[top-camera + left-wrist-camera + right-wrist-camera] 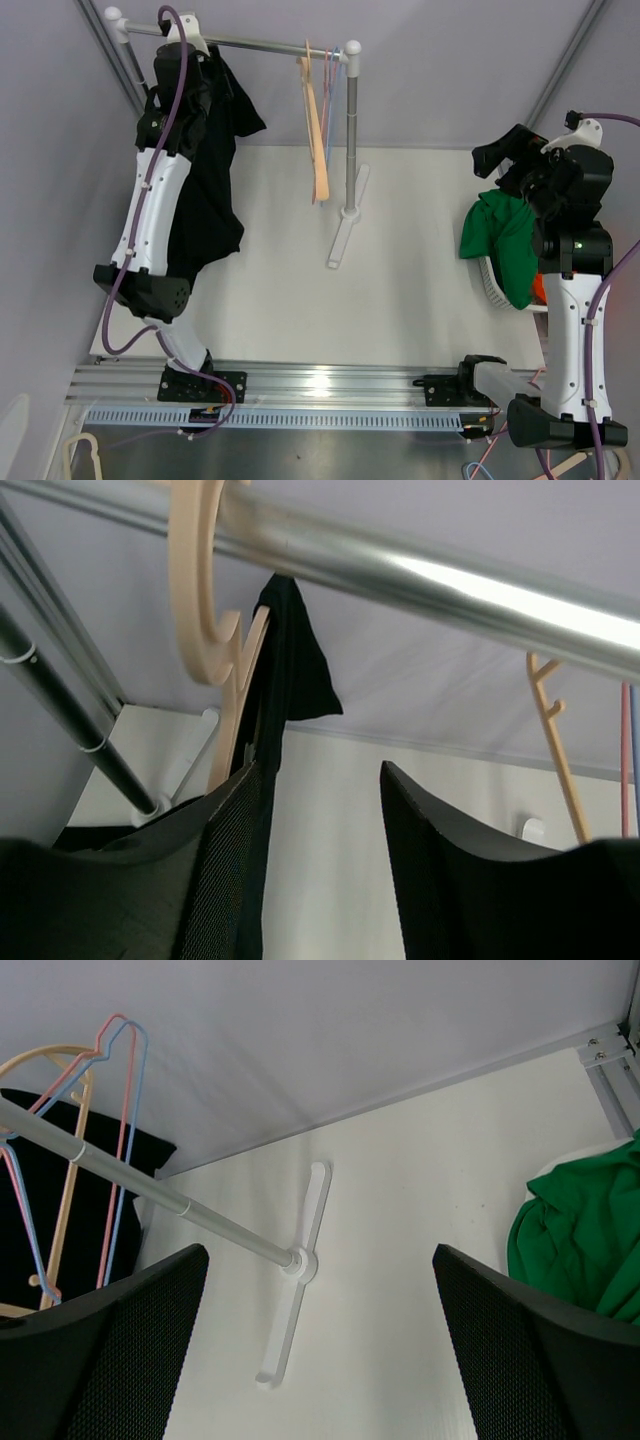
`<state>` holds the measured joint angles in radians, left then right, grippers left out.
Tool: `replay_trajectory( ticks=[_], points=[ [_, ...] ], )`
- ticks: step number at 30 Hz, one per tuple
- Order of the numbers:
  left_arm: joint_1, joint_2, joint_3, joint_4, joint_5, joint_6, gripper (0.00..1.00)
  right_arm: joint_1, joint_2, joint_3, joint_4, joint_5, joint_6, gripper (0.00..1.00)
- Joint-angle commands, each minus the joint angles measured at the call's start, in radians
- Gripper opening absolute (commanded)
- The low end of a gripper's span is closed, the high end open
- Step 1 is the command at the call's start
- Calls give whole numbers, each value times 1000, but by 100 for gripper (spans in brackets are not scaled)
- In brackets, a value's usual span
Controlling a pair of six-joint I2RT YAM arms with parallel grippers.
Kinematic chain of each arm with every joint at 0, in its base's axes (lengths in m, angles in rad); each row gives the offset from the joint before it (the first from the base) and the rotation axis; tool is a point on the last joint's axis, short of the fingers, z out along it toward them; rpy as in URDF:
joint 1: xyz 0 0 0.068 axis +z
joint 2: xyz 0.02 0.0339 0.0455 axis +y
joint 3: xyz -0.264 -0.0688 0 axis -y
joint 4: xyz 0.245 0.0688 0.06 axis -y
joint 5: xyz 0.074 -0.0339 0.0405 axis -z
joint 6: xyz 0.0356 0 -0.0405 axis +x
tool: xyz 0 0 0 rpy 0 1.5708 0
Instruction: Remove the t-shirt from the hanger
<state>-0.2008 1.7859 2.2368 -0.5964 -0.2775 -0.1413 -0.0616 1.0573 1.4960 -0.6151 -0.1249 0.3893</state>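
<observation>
A black t-shirt (215, 200) hangs on a wooden hanger (200, 610) at the left end of the silver rail (260, 43). In the left wrist view the shirt (290, 660) hangs beside the hanger's neck, and the hook sits over the rail (450, 580). My left gripper (318, 780) is open and empty just below the rail, its left finger close to the shirt and hanger; in the top view it (195, 48) is up at the rail. My right gripper (320, 1255) is open and empty, at the far right (497, 155).
An empty wooden hanger (318, 130) and thin pink and blue hangers (118, 1110) hang at the rail's right end. The rack's post (352, 140) stands on a white foot (295, 1280). Green cloth (500, 240) lies in a white basket (495, 285) under my right arm.
</observation>
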Motion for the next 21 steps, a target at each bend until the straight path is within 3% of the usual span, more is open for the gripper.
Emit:
replay_trajectory(
  ticks=[1,11,21],
  points=[
    [-3,-75,-37,-3,-42,19,56,9,-19,1,26,-13,3,99],
    [-2,-129,-32,-13,-104,61,65,16,-28,-14,40,-32,6,99],
    [32,-2,115,-49,-129,74,68,19,0,9,51,-28,-1,99]
  ],
)
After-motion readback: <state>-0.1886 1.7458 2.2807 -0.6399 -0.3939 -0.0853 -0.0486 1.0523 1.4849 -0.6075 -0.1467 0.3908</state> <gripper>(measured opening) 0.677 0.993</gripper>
